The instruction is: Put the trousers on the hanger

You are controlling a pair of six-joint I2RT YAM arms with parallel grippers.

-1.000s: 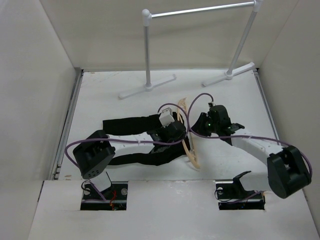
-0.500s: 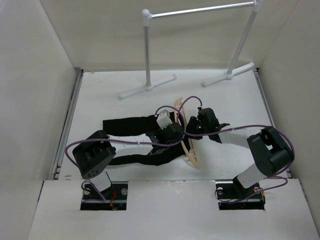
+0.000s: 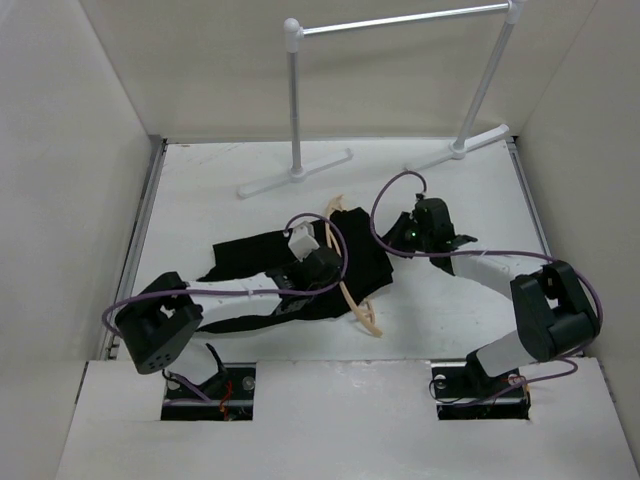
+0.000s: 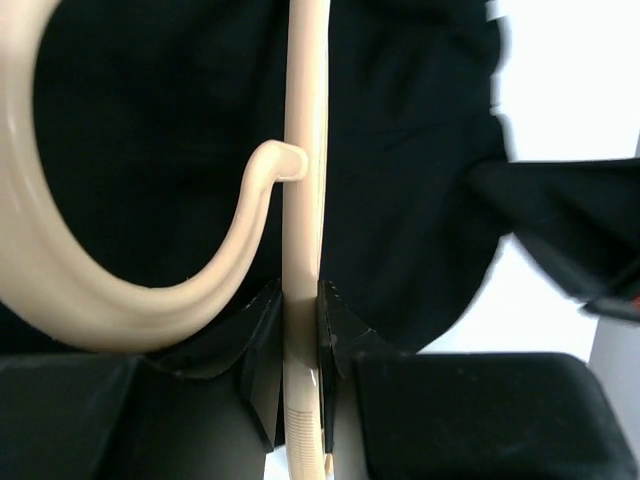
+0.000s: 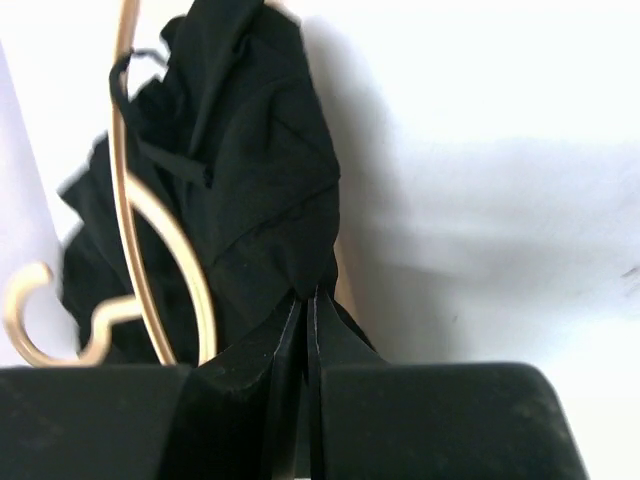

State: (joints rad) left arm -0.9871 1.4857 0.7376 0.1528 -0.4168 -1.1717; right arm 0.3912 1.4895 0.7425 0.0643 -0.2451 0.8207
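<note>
The black trousers (image 3: 250, 258) lie across the middle of the table. The tan hanger (image 3: 352, 300) lies over them, and fabric reaches past it to the right. My left gripper (image 3: 322, 272) is shut on the hanger's straight bar (image 4: 305, 150), with its curved hook (image 4: 90, 285) to the left and the trousers (image 4: 410, 150) beneath. My right gripper (image 3: 403, 240) is shut on a bunched edge of the trousers (image 5: 265, 170) just right of the hanger (image 5: 125, 190). A thin drawstring shows on the fabric in the right wrist view.
A white-and-grey rail stand (image 3: 295, 100) stands at the back of the table, its feet (image 3: 295, 175) just behind the trousers. White walls close in the left, right and back sides. Purple cables loop above both wrists.
My left gripper has moved the hanger to the left. My right gripper reached in to the hanger, closed on the trousers and drew the fabric to the hanger's right side.
</note>
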